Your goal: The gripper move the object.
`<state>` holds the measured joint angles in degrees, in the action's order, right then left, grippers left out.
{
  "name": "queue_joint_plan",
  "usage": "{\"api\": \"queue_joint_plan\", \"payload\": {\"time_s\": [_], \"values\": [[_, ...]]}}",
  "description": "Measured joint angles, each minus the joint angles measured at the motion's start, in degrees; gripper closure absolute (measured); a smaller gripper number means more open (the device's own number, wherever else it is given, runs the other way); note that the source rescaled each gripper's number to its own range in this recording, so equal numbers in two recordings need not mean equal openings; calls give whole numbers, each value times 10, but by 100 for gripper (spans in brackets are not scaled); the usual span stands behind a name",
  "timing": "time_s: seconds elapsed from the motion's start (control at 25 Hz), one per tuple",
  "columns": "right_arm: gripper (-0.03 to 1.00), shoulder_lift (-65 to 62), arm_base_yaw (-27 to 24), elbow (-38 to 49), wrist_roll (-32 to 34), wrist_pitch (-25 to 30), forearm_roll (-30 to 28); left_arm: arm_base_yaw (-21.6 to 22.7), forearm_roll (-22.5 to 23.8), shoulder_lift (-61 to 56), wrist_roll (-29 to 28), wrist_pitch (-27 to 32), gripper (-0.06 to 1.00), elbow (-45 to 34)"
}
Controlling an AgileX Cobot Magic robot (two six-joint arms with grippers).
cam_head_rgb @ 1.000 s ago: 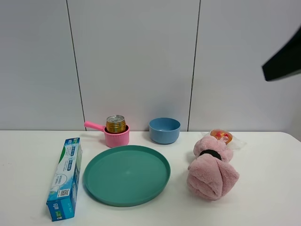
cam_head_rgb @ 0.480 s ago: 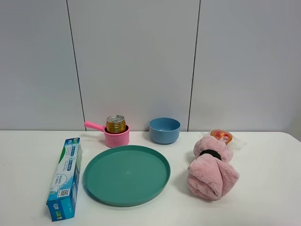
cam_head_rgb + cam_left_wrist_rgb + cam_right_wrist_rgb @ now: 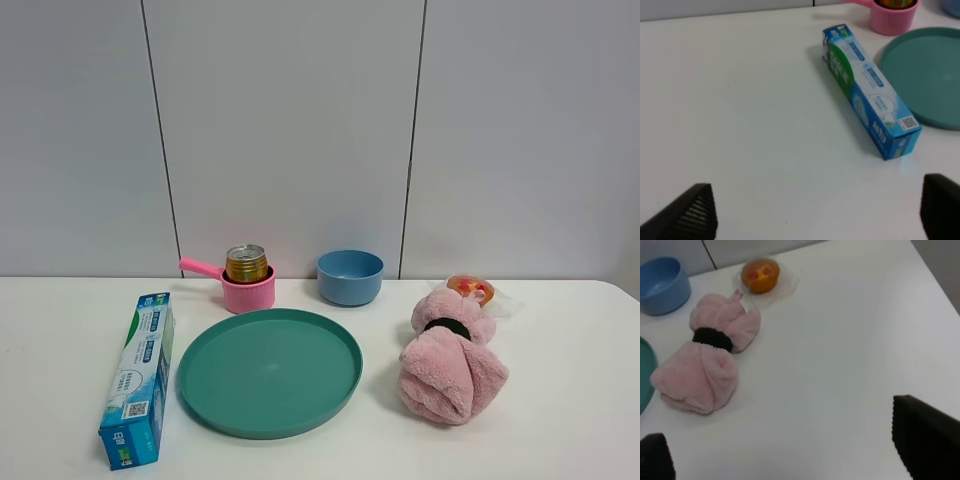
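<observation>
The gold-yellow can (image 3: 246, 263) with a silver top stands upright inside the pink saucepan (image 3: 250, 293) at the back of the table. A sliver of it shows in the left wrist view (image 3: 895, 4), in the saucepan (image 3: 892, 19). No gripper shows in the exterior high view. My left gripper (image 3: 815, 215) is open and empty over bare table, near the toothpaste box and far from the can. My right gripper (image 3: 790, 450) is open and empty over the table's right side, near the pink towel bundle (image 3: 710, 357).
A blue toothpaste box (image 3: 139, 375) lies at the left, beside a teal plate (image 3: 270, 371). A blue bowl (image 3: 350, 276) stands at the back. The towel bundle (image 3: 448, 355) lies at the right, with a wrapped orange sweet (image 3: 471, 289) behind it.
A dark part of the right arm, at the upper right edge of the exterior view one second ago, has left the frame. The objects on the table have not moved.
</observation>
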<state>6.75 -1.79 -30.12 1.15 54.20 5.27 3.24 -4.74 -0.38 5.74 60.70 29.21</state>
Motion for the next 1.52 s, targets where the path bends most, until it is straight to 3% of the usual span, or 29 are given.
{"api": "queue_joint_plan", "payload": {"time_s": [0.28, 0.6, 0.88, 1.52], "values": [[31, -13, -1, 3, -1, 78, -1, 0, 0, 0, 0, 0, -6, 0], [31, -14, -1, 16, -15, 68, -41, 0, 0, 0, 0, 0, -6, 0], [31, -69, -1, 16, 15, 67, -64, 0, 0, 0, 0, 0, -6, 0], [31, -64, -1, 16, 25, 67, -75, 0, 0, 0, 0, 0, -6, 0]]}}
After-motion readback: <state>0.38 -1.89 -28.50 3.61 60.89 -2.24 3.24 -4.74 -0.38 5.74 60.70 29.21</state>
